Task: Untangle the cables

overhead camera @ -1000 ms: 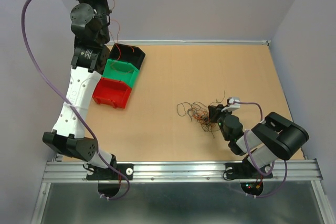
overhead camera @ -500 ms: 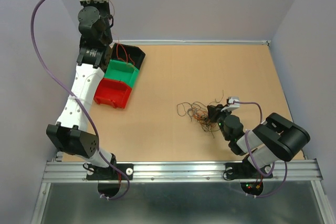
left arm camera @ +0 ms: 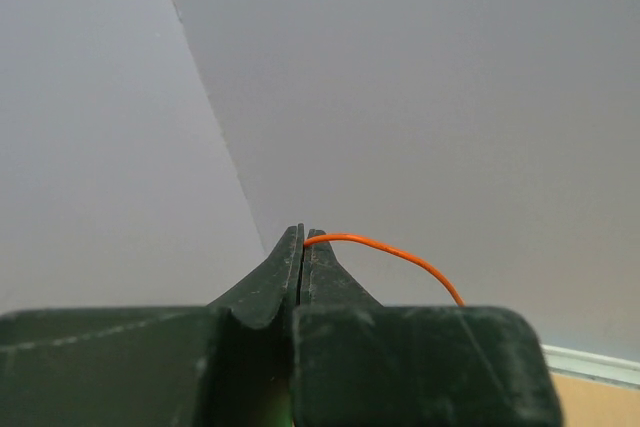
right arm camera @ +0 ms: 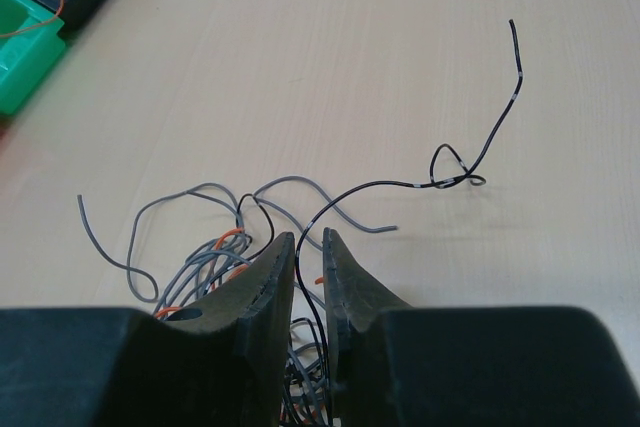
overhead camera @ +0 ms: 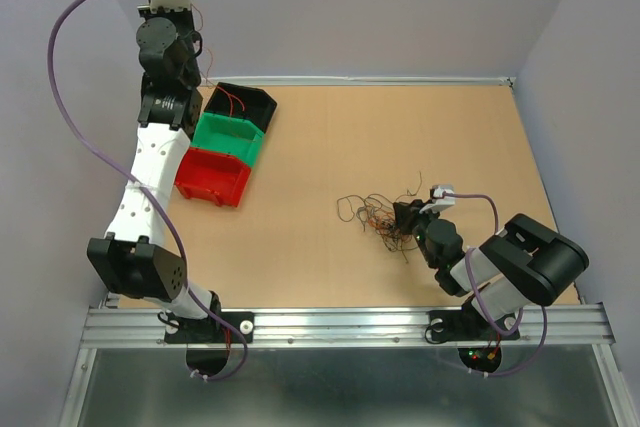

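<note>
The cables (overhead camera: 375,212) lie as a loose tangle of grey, black and orange wires on the table, right of centre. My right gripper (overhead camera: 405,215) sits low at the tangle's right side. In the right wrist view its jaws (right arm camera: 308,239) stand narrowly apart, with wires lying between and below them. One black wire (right arm camera: 480,147) runs out between the tips. My left arm is raised high at the back left. My left gripper (left arm camera: 304,235) is shut on a single thin orange wire (left arm camera: 400,250), which curves off to the right in front of the wall.
Three bins stand in a row at the back left: a black bin (overhead camera: 248,105) with orange wires in it, a green bin (overhead camera: 232,137) and a red bin (overhead camera: 215,175). The walls close in behind and on both sides.
The left arm's wrist has swung a little to the left and down with the orange wire still pinched. The right arm and the tangle have not moved.
</note>
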Robot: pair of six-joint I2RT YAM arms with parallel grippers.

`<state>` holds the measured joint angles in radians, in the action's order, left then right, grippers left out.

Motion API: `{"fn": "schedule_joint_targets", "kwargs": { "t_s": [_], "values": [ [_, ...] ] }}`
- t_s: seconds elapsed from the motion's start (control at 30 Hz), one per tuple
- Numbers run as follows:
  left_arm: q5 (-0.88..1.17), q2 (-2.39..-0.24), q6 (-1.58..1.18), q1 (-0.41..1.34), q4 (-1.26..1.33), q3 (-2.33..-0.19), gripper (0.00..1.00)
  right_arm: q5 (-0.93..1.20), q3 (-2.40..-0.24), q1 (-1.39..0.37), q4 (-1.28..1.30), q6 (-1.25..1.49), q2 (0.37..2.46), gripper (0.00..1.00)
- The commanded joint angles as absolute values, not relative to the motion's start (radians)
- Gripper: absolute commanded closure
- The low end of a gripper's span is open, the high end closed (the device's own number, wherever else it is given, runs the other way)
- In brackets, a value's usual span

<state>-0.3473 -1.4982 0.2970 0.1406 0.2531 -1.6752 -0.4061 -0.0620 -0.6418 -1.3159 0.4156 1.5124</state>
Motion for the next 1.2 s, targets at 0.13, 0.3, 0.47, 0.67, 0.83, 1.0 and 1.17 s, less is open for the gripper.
{"fn": "schedule_joint_targets", "kwargs": {
  "t_s": [0.13,0.3,0.47,0.67,0.83,1.0,1.17],
  "values": [
    [-0.318,-1.439,0.294,0.097,0.356,-1.674,1.0,-0.399,-0.04,-0.638,-1.509,0.419,1.505,0.76],
    [-0.313,-1.436,0.337,0.095,0.348,-1.684,1.0,-0.399,-0.034,-0.64,-1.508,0.422,1.496,0.76],
    [-0.223,-1.388,0.36,0.094,0.353,-1.557,1.0,-0.39,-0.026,-0.638,-1.506,0.422,1.479,0.76],
    [-0.178,-1.365,0.405,0.095,0.38,-1.416,1.0,-0.393,-0.014,-0.64,-1.5,0.422,1.456,0.76],
    [-0.218,-1.387,0.437,0.095,0.426,-1.385,1.0,-0.382,-0.018,-0.638,-1.493,0.426,1.453,0.76],
    [-0.282,-1.42,0.408,0.095,0.41,-1.419,1.0,-0.374,-0.023,-0.64,-1.49,0.428,1.457,0.76],
    [-0.333,-1.454,0.422,0.095,0.408,-1.408,1.0,-0.377,-0.017,-0.64,-1.488,0.428,1.45,0.76]
  ]
}}
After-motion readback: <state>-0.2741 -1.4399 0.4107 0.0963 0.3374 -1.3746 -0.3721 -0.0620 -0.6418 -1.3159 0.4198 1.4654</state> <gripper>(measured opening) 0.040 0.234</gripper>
